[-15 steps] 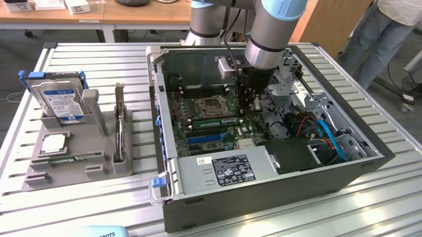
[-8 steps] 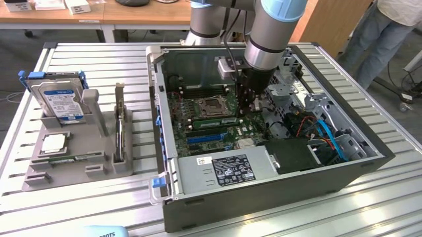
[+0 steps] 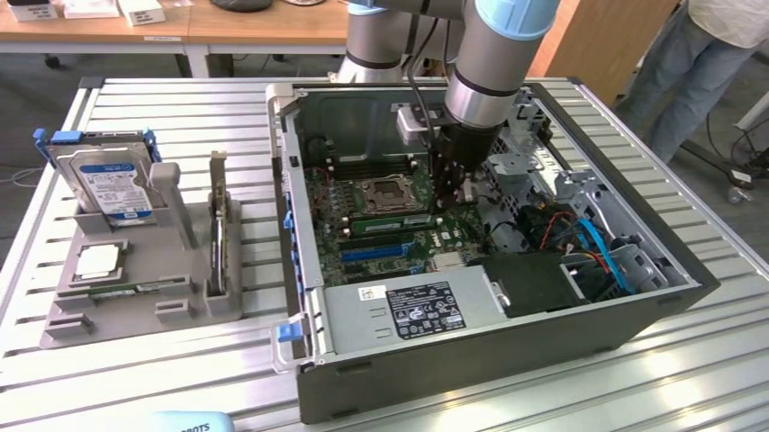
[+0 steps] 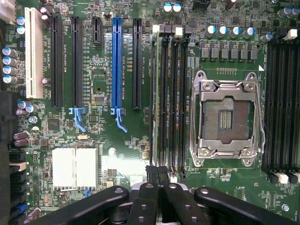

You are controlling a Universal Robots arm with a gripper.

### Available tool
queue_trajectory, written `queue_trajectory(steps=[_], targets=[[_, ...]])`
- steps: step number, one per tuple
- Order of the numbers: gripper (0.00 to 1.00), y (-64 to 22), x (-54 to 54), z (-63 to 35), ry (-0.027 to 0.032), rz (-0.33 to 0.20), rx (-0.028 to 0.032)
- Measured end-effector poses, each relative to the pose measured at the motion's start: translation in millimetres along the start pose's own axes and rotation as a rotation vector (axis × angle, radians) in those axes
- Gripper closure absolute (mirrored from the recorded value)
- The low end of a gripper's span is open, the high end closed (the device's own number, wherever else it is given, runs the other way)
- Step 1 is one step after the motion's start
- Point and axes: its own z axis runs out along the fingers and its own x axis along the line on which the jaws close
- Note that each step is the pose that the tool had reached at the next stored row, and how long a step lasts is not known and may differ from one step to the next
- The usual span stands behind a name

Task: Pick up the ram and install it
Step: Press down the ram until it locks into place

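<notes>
Wrist view: 1 claw (image 4: 158, 180) clenched above 1 seated ram (image 4: 158, 93); 1 empty processor socket (image 4: 228, 119) beside.

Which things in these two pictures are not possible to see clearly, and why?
- Wrist view: whether the shut gripper holds anything; its own fingers cover the spot.
- Exterior view: the gripper's tip, dark against the dark board.
- Exterior view: the power supply label text, too small.
- Exterior view: the person, cut off by the top edge.

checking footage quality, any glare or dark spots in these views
Exterior view: even daylight, the computer case interior shadowed under the arm. Wrist view: sharp, with a glare patch on the motherboard beside the heatsink; gripper dark in the foreground.
</notes>
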Motion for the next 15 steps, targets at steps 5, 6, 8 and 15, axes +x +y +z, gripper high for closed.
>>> queue_trajectory(steps=[5, 6, 8, 15], targets=[[0.90, 0.0, -0.4, 0.1, 0.0000, 0.000, 0.0000], [0.90, 0.0, -0.4, 0.1, 0.0000, 0.000, 0.0000], [0.90, 0.0, -0.4, 0.5, -0.0001, 0.000, 0.0000], [0.90, 0.0, -0.4, 1.5, 0.0000, 0.000, 0.0000]])
